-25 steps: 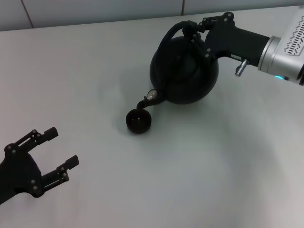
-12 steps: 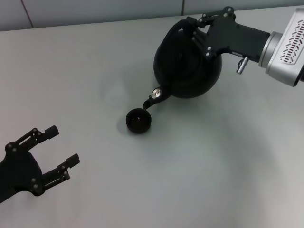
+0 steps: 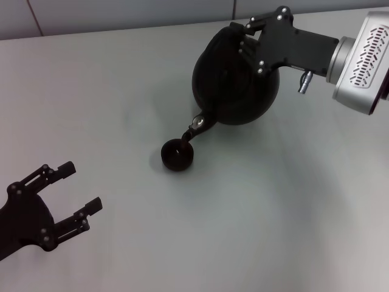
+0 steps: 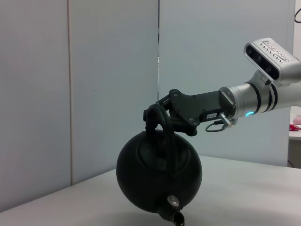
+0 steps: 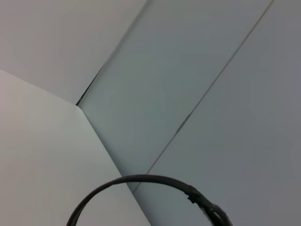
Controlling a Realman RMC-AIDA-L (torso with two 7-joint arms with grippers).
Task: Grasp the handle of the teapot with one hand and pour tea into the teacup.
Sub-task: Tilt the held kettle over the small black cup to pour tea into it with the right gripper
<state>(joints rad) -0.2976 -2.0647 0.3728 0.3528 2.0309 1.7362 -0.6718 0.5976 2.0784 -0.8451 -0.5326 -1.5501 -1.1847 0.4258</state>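
The round black teapot (image 3: pixel 234 82) hangs tilted above the table, its spout (image 3: pixel 194 128) pointing down just above the far right rim of the small dark teacup (image 3: pixel 177 154). My right gripper (image 3: pixel 243 39) is shut on the arched black handle (image 4: pixel 162 136) at the pot's top. In the left wrist view the teapot (image 4: pixel 159 179) and the right gripper (image 4: pixel 157 115) show from the front. The right wrist view shows only the handle's hoop (image 5: pixel 141 181). My left gripper (image 3: pixel 82 186) is open and empty at the near left, well away from the cup.
A plain pale table (image 3: pixel 273 201) carries the cup alone. A light panelled wall (image 3: pixel 121 15) runs along the table's far edge.
My right gripper has lifted a little and turned, tipping the teapot further toward the cup. The spout stays above the cup's rim. The left arm has not moved.
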